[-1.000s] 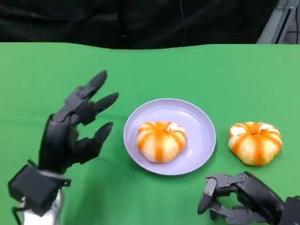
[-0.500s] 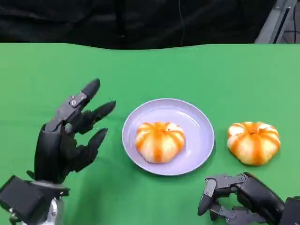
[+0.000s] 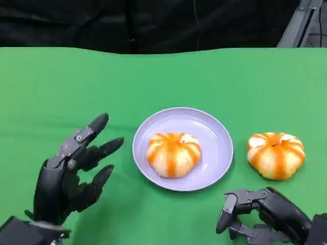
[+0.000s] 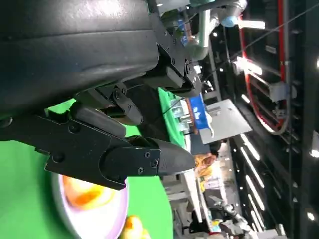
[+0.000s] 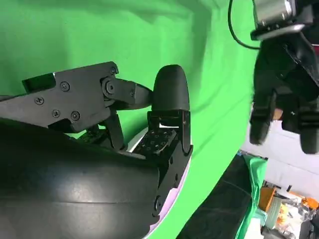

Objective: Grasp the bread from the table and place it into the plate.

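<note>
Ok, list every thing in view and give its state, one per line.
Plate: flat on the green table, holding one bread.
Bread in plate: resting inside, untouched.
Bread on table: beside the plate, not grasped.
Left hand: open, holding nothing.
Right hand: fingers curled, holding nothing.

Striped bread in lilac plate, second bread beside

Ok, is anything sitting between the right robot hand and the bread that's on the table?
Nothing visible. The bread on the table lies just beyond the right robot hand, with bare green table between them. The plate beside it already holds another bread in its middle.
</note>
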